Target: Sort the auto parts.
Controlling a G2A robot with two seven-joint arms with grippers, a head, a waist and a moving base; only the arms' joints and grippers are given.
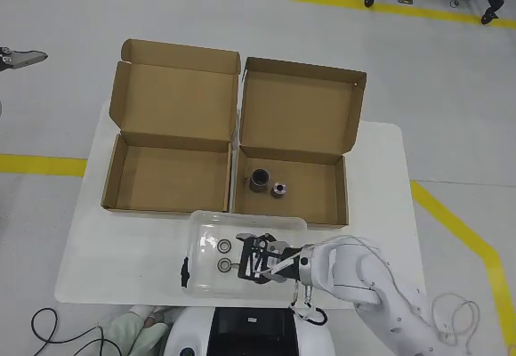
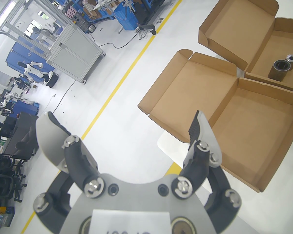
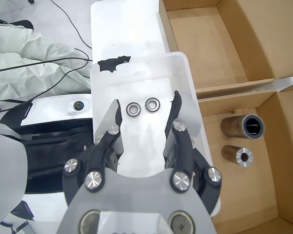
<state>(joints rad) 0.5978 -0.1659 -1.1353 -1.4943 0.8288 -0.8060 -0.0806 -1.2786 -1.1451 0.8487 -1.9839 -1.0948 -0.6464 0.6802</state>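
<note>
Top view, read from the left: the left gripper (image 1: 9, 60) hangs out beyond the worktop's far left corner, well apart from everything. Its fingers are spread wide and carry nothing, probably parked so it does not crowd the other arm.

Next comes the left cardboard box (image 1: 165, 178), which sits on the far left part of the worktop. Its lid is folded back past the far edge and its floor is bare. It looks like the bin waiting for the second kind of part.

At the middle of the near edge stands a clear plastic tub (image 1: 205, 222). It holds two small bearing rings (image 1: 225, 243), lying flat just beside each other and not stacked, so either one can be gripped alone.

The right gripper (image 1: 245, 256) is over the tub. Its fingers are partly open and empty, and in the right wrist view the rings lie just beyond the fingertips. That reads as lining up for a pick. How far it sits below the tub's rim I cannot tell.

Rightmost is the right cardboard box (image 1: 316, 200), which touches the left one along their shared side. It holds a large dark sleeve (image 1: 259, 180) and a smaller bushing (image 1: 279, 188), close together near the box's left wall. The cylindrical parts seem to be grouped here, so the rings likely belong in the empty box.
</note>
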